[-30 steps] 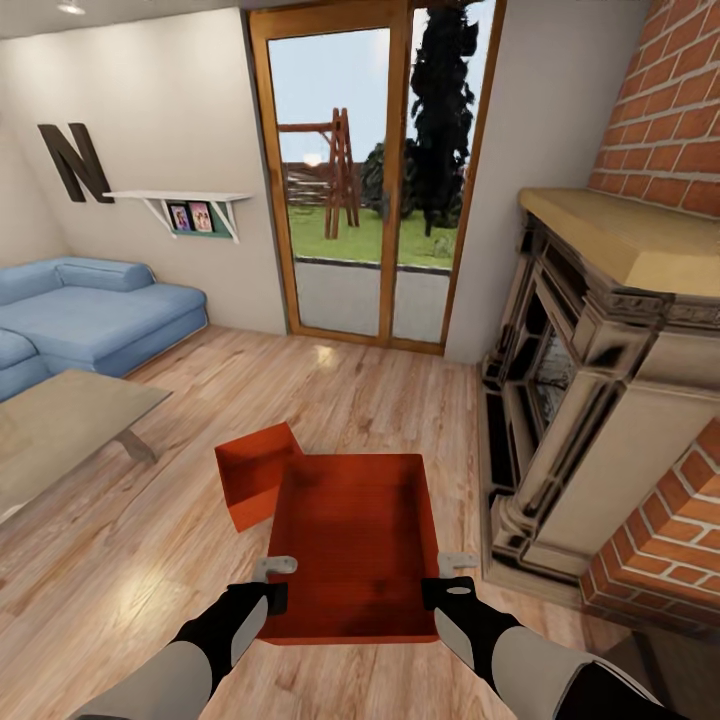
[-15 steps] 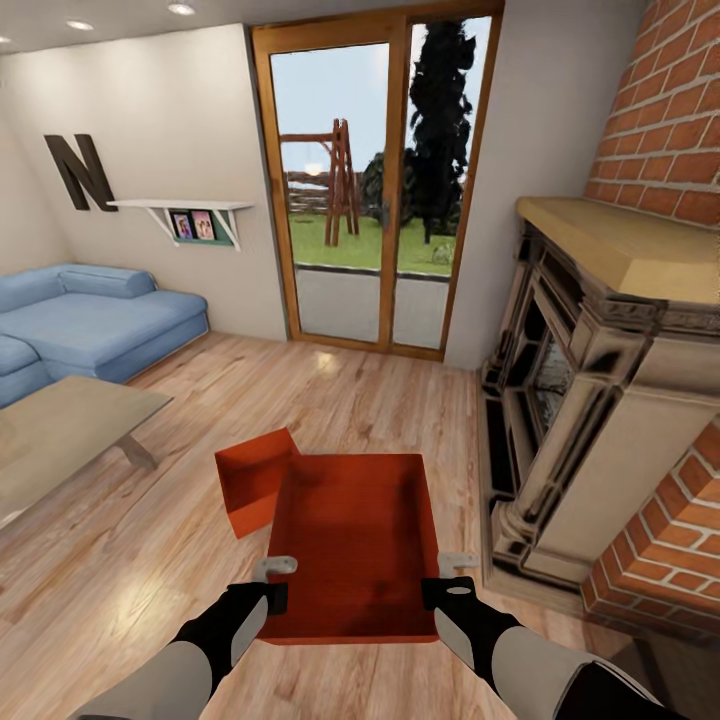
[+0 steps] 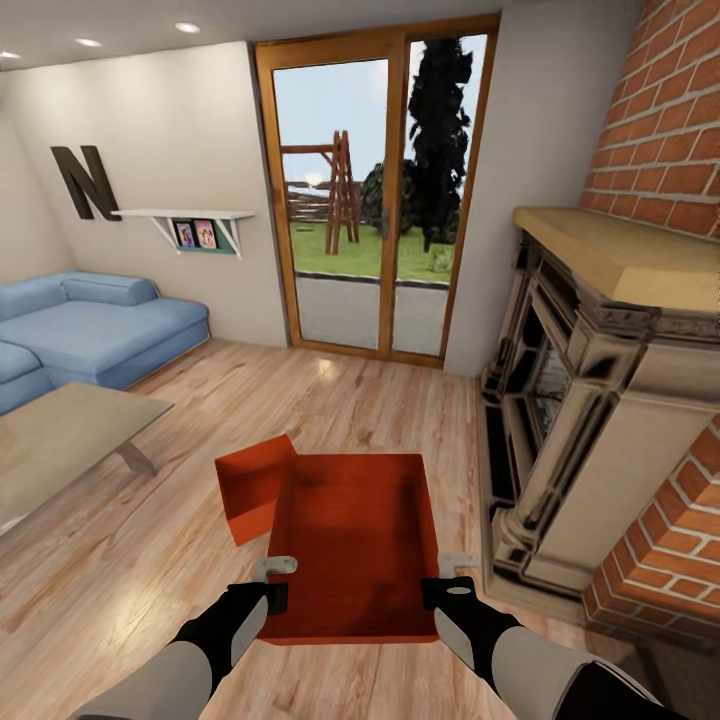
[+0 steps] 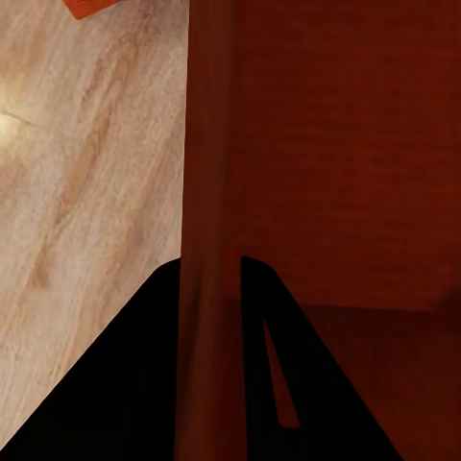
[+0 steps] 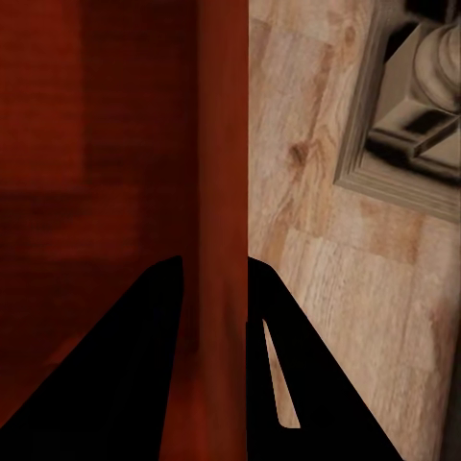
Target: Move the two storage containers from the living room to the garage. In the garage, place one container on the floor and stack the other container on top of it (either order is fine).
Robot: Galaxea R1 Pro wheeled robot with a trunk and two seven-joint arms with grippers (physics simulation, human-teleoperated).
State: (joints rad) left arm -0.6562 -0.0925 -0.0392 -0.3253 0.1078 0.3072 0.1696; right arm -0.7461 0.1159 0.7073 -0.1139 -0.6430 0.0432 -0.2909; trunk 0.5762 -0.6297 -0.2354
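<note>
Head view, lower centre | container (image 3: 350, 540) clamped at side walls by left gripper (image 3: 276, 583) and right gripper (image 3: 446, 580) | judged light, stiff, slippery-walled

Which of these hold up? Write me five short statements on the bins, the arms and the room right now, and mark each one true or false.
1. Both arms hold the near storage container, one on each side wall. True: the left gripper and right gripper have jaws closed on opposite walls.
2. The second storage container is stacked inside the held one. False: it stands beside it, on the wood floor.
3. The robot is in the garage. False: a blue sofa and glass doors show the living room.
4. The fireplace is on the robot's right. True.
5. The held container carries a lid. False: it is open-topped.
</note>
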